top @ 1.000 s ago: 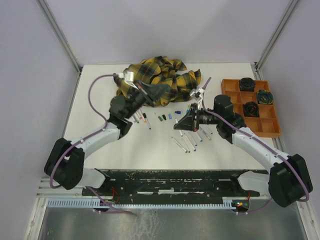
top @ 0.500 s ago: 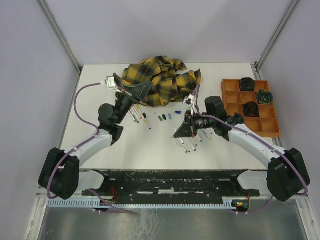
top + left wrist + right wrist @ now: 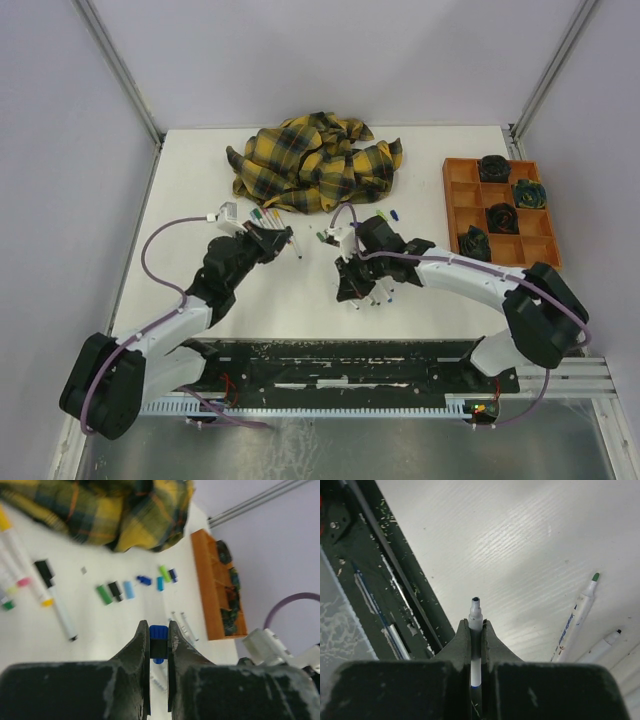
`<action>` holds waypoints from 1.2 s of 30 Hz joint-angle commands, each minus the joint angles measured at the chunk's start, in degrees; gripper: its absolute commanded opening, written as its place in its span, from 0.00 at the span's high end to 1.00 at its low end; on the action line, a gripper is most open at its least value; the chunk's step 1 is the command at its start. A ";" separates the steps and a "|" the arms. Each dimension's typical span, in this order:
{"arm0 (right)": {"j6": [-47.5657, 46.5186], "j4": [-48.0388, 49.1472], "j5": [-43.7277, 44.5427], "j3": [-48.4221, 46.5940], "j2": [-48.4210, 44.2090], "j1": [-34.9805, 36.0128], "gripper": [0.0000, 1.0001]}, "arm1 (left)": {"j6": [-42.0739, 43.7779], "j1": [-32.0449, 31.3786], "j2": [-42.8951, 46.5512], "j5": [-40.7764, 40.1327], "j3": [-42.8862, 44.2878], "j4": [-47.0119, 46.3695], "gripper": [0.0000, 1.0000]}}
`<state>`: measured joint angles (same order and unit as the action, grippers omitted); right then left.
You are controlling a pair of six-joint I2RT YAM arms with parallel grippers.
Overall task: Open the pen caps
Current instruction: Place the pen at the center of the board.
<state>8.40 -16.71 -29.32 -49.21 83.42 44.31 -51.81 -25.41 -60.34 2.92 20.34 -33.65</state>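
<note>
Left hand [image 3: 158,626] pinches blue cap [image 3: 158,647], half hidden; right hand [image 3: 475,624] clamps uncapped pen [image 3: 475,611], barrel hidden.

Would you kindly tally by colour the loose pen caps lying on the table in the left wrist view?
Green plastic caps: 2
Black plastic cap: 1
Blue plastic caps, light to very dark: 4
Total: 7

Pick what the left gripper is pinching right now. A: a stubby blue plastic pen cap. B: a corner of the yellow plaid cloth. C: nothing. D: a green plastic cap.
A: the left wrist view shows the stubby blue plastic pen cap clamped between the closed jaws of the left gripper.
</note>
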 commanded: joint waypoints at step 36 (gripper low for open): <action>8.13 -5.87 34.57 -9.50 16.04 9.03 0.70 | -6.42 0.36 13.88 -3.62 -12.34 9.39 0.97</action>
<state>15.70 -21.82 4.60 -56.53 98.45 53.15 -55.96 -25.34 -47.40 -1.10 8.16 -22.39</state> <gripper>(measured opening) 0.278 0.137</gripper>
